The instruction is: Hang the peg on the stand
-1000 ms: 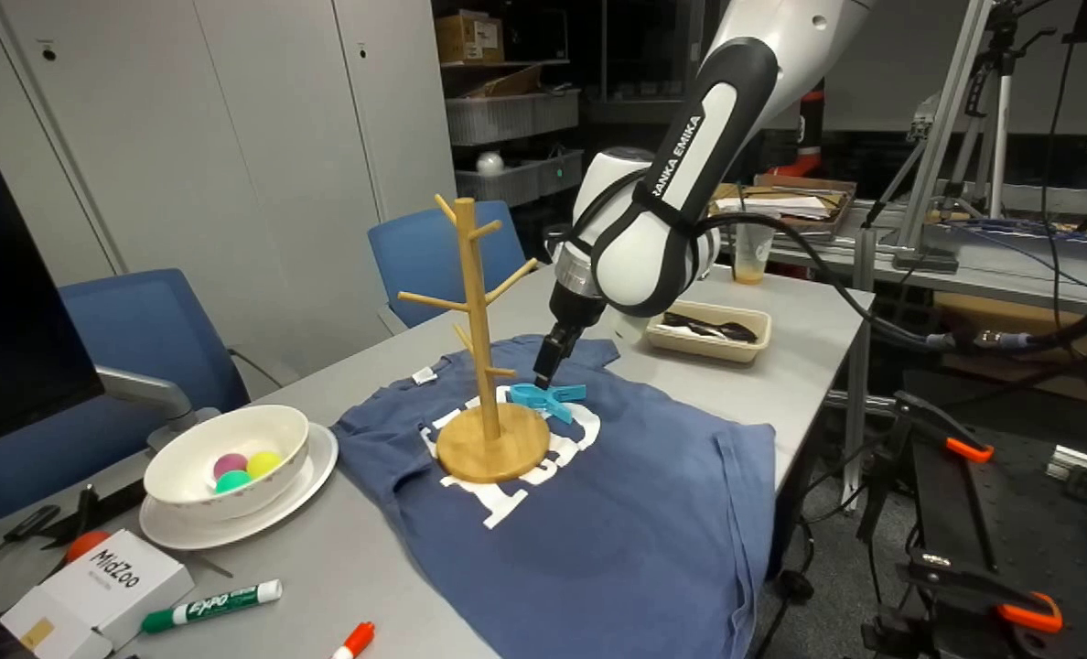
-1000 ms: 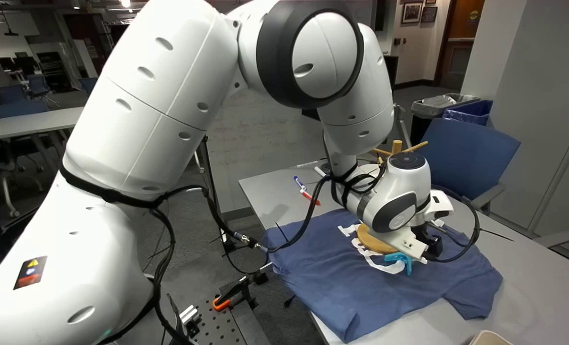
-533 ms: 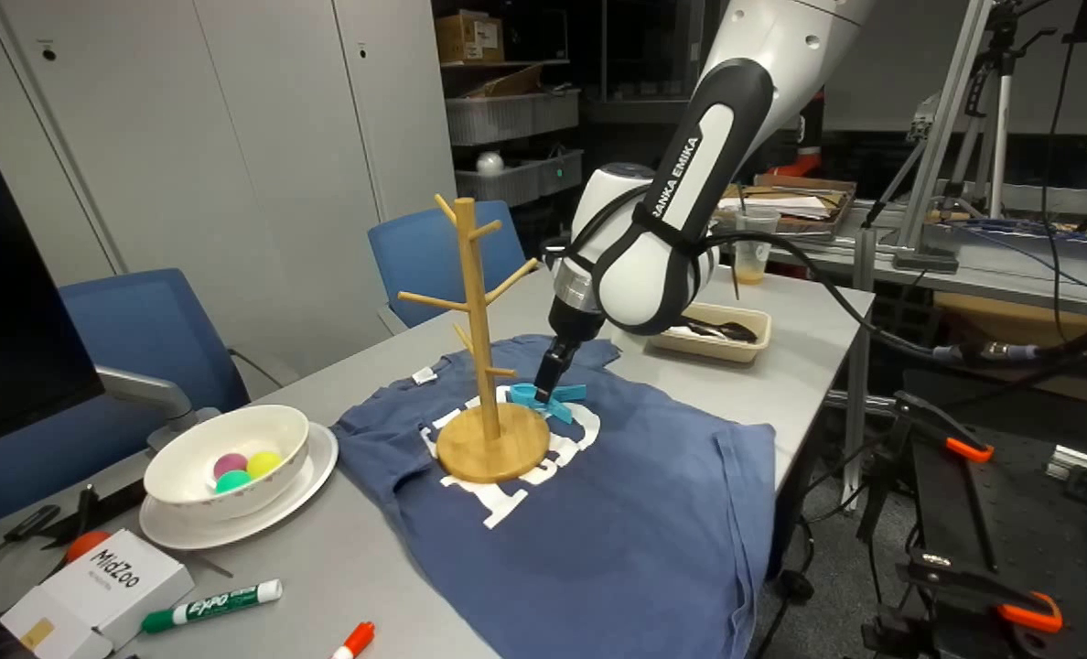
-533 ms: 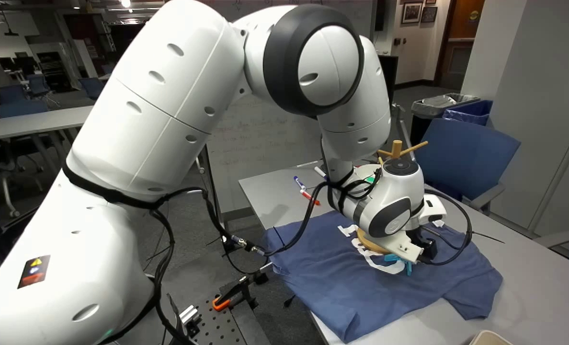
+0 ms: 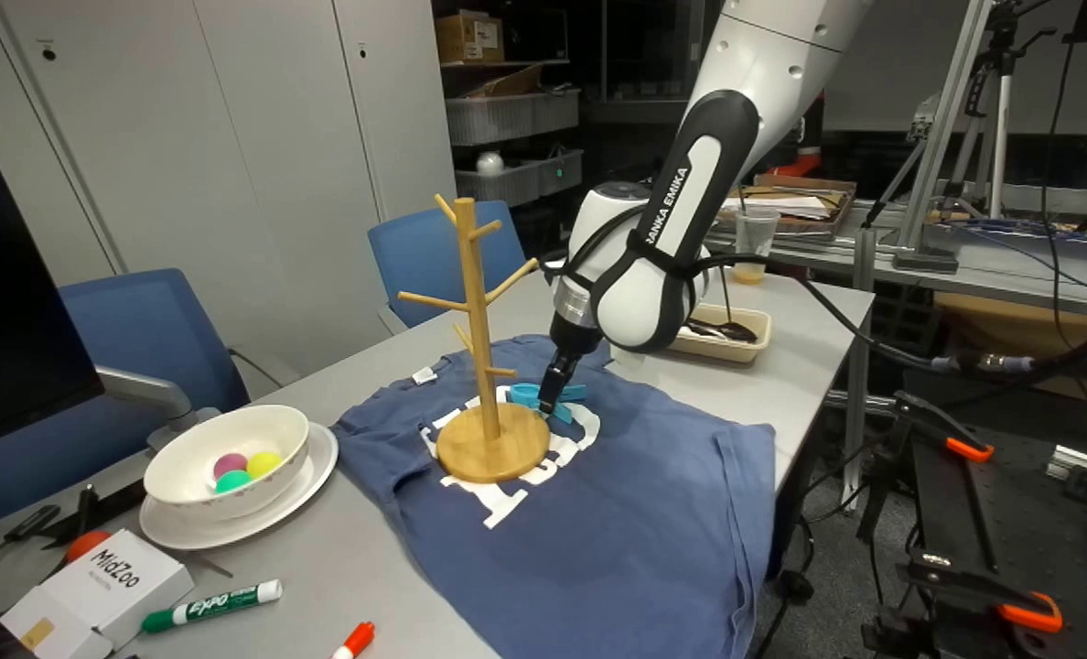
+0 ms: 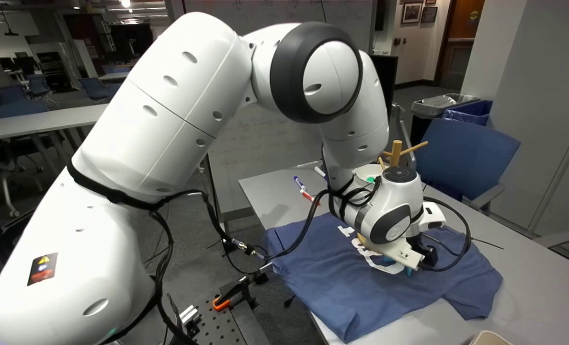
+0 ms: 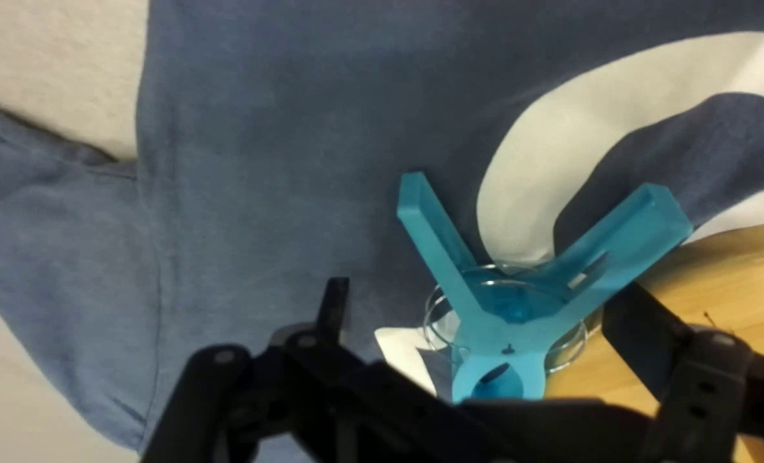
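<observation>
Peg (image 7: pixel 501 337): lay on the blue shirt (image 5: pixel 635 485), just beside the stand (image 5: pixel 478 320). Hadn't moved in the last sec.
Arm (image 5: pixel 685 183): had just come down a bit, so the tips of the end effector (image 7: pixel 478 302) sat lower than a sec. ago, right down by the peg.
End effector: jaws stood wide apart, w/ the peg in the gap btwn them. Had hold of nothing yet. Peg was nearer one finger (image 7: pixel 642 337); cdn't tell if they touched.
Stand: stood upright on the shirt, on the desk (image 5: pixel 342 558). Hadn't moved either.
Branches (image 5: pixel 434 301): peg wasn't up there yet, so the job was prob. only at the grab part.
Base (image 5: pixel 507 462): that near finger showed over its wood in the wrist view, so a bump seemed poss.
Gap: looked about right for a squeeze next, then a lift, I'd say.
</observation>
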Controlling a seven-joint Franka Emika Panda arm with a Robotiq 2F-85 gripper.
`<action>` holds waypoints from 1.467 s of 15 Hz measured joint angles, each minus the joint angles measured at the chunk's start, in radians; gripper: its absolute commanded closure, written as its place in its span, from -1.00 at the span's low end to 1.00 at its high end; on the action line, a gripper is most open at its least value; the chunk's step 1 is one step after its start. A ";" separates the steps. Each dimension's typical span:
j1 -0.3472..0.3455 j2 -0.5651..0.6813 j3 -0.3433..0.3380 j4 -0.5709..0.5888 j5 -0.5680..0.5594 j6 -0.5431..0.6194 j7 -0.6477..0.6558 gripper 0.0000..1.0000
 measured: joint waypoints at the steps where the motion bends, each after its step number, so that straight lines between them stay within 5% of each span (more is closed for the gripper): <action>1: 0.005 0.005 -0.005 0.004 0.000 0.000 0.002 -0.47; 6: 0.014 0.022 -0.014 0.023 0.000 0.000 0.015 0.32; 15: 0.029 0.011 -0.048 0.016 0.000 -0.001 0.059 0.34; 22: 0.009 -0.109 -0.085 -0.098 0.000 -0.091 0.059 0.34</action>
